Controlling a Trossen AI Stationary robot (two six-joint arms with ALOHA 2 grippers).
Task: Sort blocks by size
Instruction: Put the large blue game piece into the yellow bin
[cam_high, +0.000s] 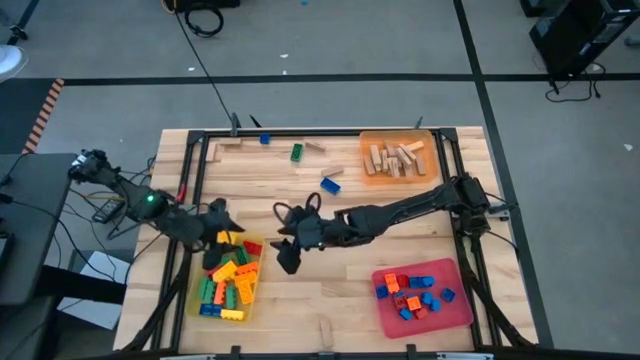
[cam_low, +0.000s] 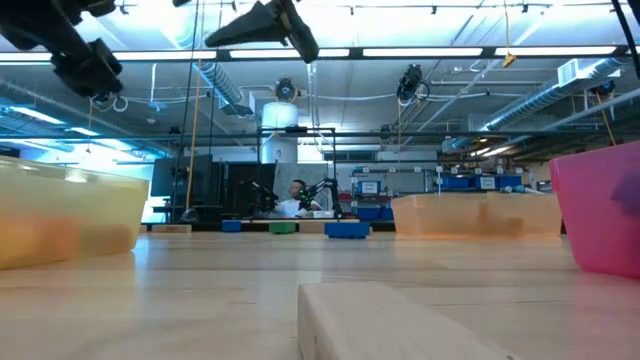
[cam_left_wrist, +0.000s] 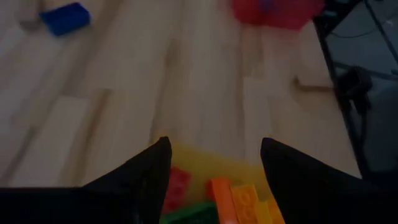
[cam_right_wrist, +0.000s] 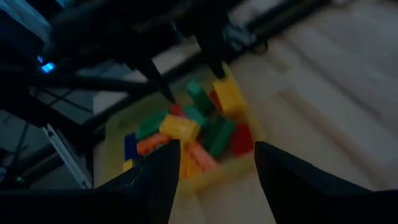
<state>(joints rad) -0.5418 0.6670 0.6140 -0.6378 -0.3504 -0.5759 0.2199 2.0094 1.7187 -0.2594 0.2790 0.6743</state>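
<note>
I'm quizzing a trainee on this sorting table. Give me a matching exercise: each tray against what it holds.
Things:
1. yellow tray
2. orange tray
3. red tray
4. bare table top

Contents:
A. tan wooden pieces
B. small blue, red and orange blocks
C. large mixed blocks in yellow, green, orange, red and blue
D. loose green block and blue blocks, unsorted

Pairs: 1-C, 2-A, 3-B, 4-D
</note>
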